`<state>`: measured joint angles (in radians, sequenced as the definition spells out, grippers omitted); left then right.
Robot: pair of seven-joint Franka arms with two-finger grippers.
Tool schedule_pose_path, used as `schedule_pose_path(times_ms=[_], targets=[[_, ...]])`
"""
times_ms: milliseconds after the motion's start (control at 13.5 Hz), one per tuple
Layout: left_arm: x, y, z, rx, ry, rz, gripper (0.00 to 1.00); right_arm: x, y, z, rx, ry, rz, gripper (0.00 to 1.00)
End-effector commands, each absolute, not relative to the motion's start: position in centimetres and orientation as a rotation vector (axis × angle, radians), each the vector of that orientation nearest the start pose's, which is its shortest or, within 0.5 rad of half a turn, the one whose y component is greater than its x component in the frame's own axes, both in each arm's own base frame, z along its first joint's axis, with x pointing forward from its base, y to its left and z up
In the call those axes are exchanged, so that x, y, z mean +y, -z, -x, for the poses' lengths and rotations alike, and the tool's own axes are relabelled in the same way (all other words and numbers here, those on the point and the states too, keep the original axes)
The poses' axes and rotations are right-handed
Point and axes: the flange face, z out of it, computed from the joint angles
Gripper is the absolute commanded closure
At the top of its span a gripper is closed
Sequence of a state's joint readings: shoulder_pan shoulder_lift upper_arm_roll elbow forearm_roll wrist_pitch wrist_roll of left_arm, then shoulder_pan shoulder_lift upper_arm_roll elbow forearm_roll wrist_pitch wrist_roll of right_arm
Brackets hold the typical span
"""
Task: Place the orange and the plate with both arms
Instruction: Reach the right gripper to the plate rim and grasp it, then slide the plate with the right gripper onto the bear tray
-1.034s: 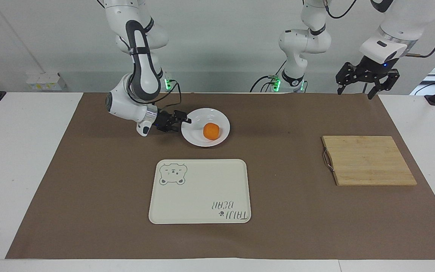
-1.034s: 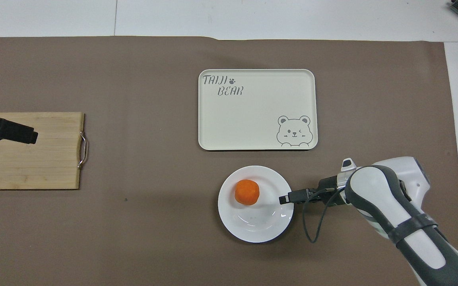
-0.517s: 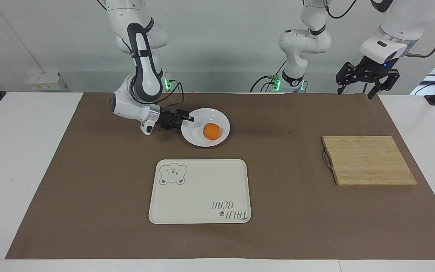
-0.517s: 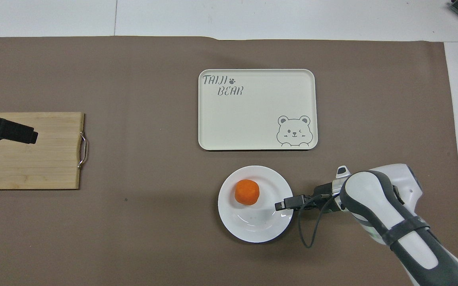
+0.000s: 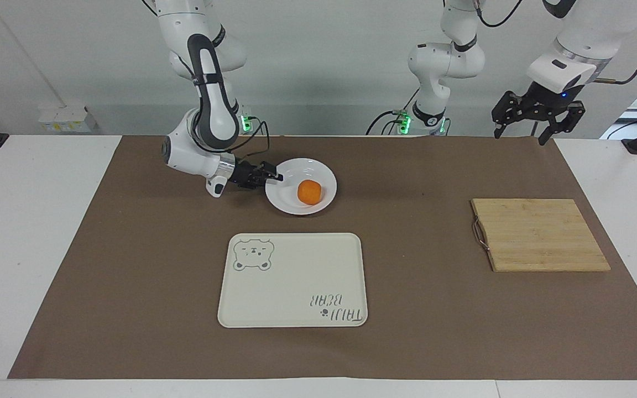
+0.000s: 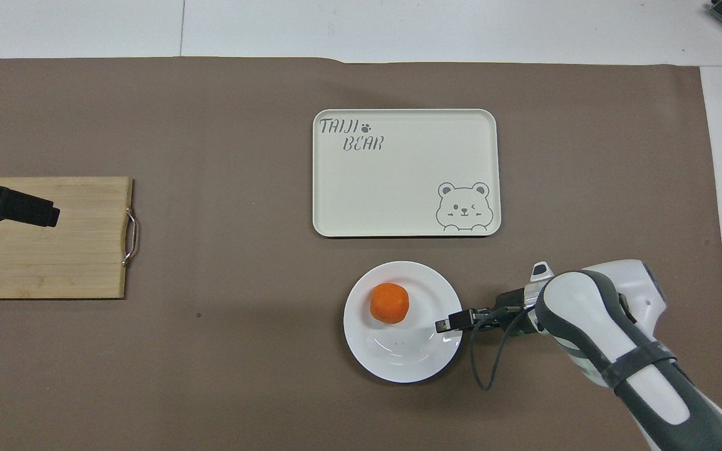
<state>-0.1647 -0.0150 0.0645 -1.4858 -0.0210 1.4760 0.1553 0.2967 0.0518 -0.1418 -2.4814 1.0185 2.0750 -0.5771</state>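
The orange [image 5: 309, 192] lies in the white plate [image 5: 296, 207], which sits on the brown mat, nearer to the robots than the tray. In the overhead view the orange [image 6: 389, 302] lies in the half of the plate [image 6: 398, 363] that faces the tray. My right gripper [image 5: 276, 177] is low and slanted down at the plate's rim, on the side toward the right arm's end; its tip overlaps the rim in the overhead view [image 6: 447, 323]. My left gripper [image 5: 520, 137] hangs open and empty, high over the wooden cutting board [image 5: 537, 235], and waits.
A cream rectangular tray [image 5: 296, 309] with a bear drawing lies mid-table, farther from the robots than the plate. The cutting board [image 6: 79, 269] with a metal handle lies toward the left arm's end. A brown mat [image 5: 130, 276] covers the table.
My right gripper has moved slightly further in and lower, its tip already over the plate's rim before. The plate, the orange and the left arm have not moved.
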Motion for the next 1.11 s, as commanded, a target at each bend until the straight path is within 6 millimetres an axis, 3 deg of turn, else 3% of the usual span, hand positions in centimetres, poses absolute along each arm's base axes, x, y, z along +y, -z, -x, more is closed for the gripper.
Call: schedule_pose_path(times_ms=[0,738,1034], targets=[[-5.2,-67.0,-53.5,0.407,0.01,3.127,0.0,11.3,-25.4,-42.2,0.0,-0.265,2.307,1.0],[-5.2,-67.0,-53.5,0.407,0.01,3.127,0.0,11.6,-27.0,-44.6,-0.064,-0.271,2.236,1.0],[-5.2,-67.0,-53.5,0.407,0.01,3.127,0.0,10.4,-29.2,-46.3,-0.073,-0.267,2.167,1.0]])
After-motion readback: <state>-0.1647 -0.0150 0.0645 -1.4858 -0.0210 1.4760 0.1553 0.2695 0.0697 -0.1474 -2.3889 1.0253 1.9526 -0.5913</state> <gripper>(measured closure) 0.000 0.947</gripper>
